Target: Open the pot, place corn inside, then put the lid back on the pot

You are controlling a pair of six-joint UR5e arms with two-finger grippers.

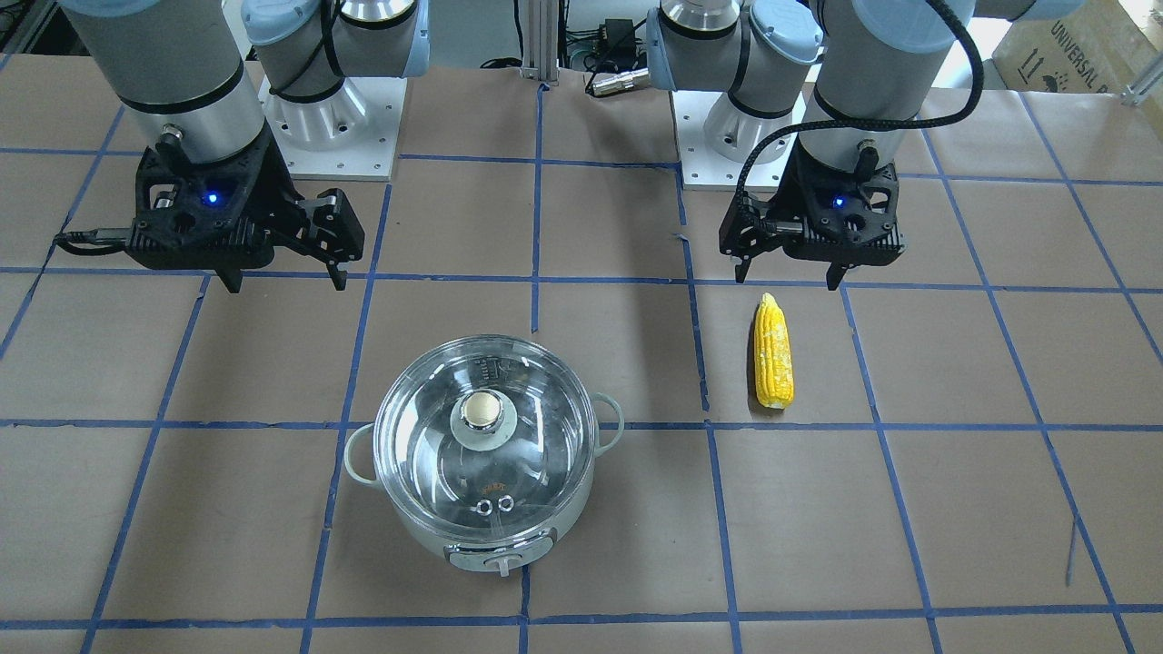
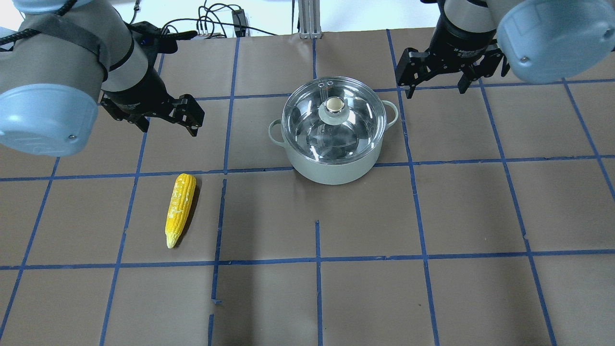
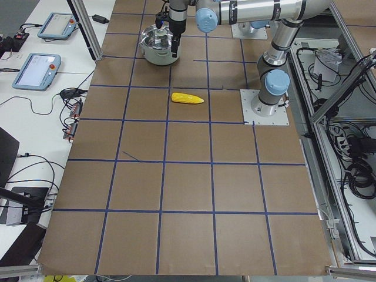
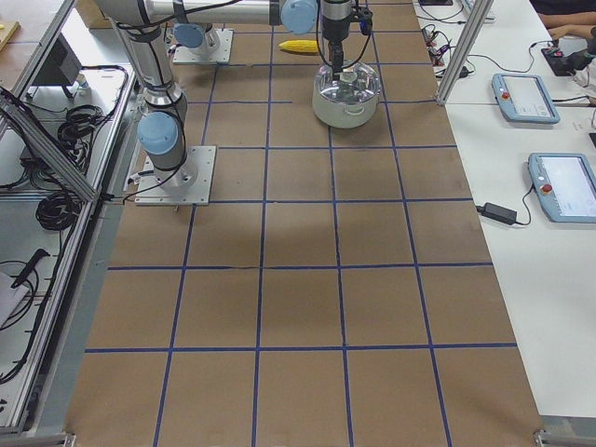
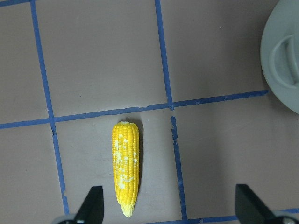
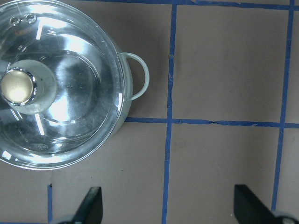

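The pale mint-green pot (image 2: pixel 336 170) stands near the table's middle with the clear glass lid (image 2: pixel 312 129) seated on it, brass knob (image 2: pixel 334 104) at the centre. The right wrist view shows the lid (image 6: pixel 70 107) at upper left and one loop handle (image 6: pixel 138 77). The yellow corn (image 2: pixel 180 207) lies flat on the paper, apart from the pot, tapered end towards the robot. My left gripper (image 2: pixel 169 129) hangs open above the table just beyond the corn (image 5: pixel 125 168). My right gripper (image 2: pixel 436 91) is open beside the pot, nothing between its fingers. The pot's control knob (image 1: pixel 498 564) faces away from the robot.
Brown paper with a blue tape grid covers the table (image 2: pixel 480 216). Two white base plates (image 1: pixel 336 127) carry the arms at the robot's edge. Cables and a power brick (image 1: pixel 618 36) lie behind them. Teach pendants (image 4: pixel 526 98) rest on side tables beyond the work area.
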